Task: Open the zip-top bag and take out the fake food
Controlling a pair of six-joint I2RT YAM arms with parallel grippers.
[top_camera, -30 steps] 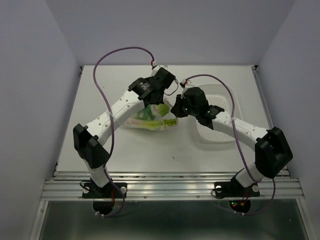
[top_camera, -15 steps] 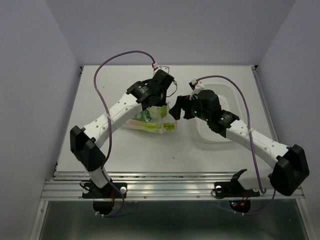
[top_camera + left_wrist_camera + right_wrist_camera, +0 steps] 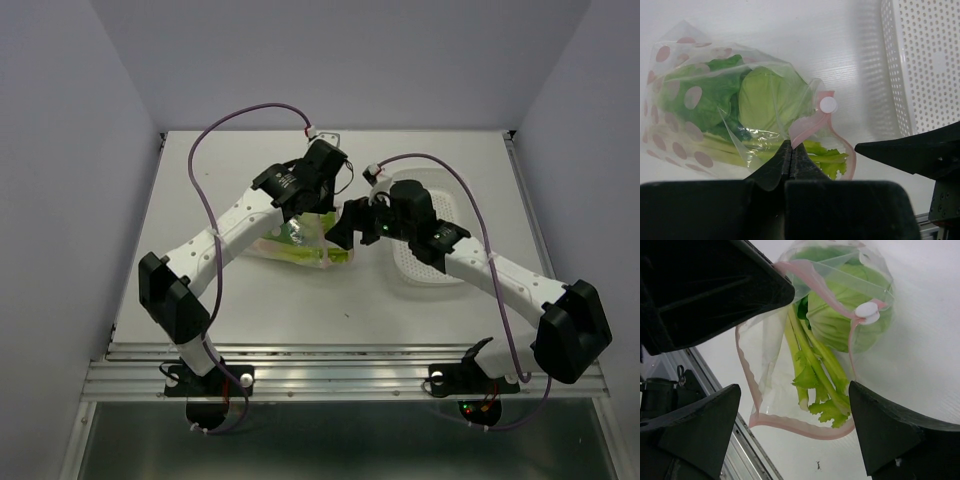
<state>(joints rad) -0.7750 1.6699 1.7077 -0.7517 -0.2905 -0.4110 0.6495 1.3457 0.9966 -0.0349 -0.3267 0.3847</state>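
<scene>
The clear, crinkly plastic zip-top bag [image 3: 700,100] with pink dots and a pink zip strip lies on the white table [image 3: 280,300], between the two arms and just beside the white perforated plastic basket [image 3: 920,60]. The left gripper [image 3: 792,150] is closed and pinches the upper lip of the bag, next to the small white round slider [image 3: 828,105]. The mouth stands open as a loop toward the right gripper [image 3: 795,387]. Its fingers are spread wide and hold nothing, just in front of the mouth.

The green plastic fake food [image 3: 715,95] is all inside. A round light-green cabbage head [image 3: 845,320] sits deep in the bag, and a long pale green stalk [image 3: 812,365] has its leafy end nearest to the mouth.

I judge that the step in hand is to reach in. The right gripper should narrow its fingers first, enter low, and take the stalk end, not the film. The left gripper should hold the lip up without pulling, or the bag may slide.

Room is small here. The two grippers are very near each other at the mouth, and the basket wall is close on the right. Toward the near edge the table gives more room for pulling the food out.
</scene>
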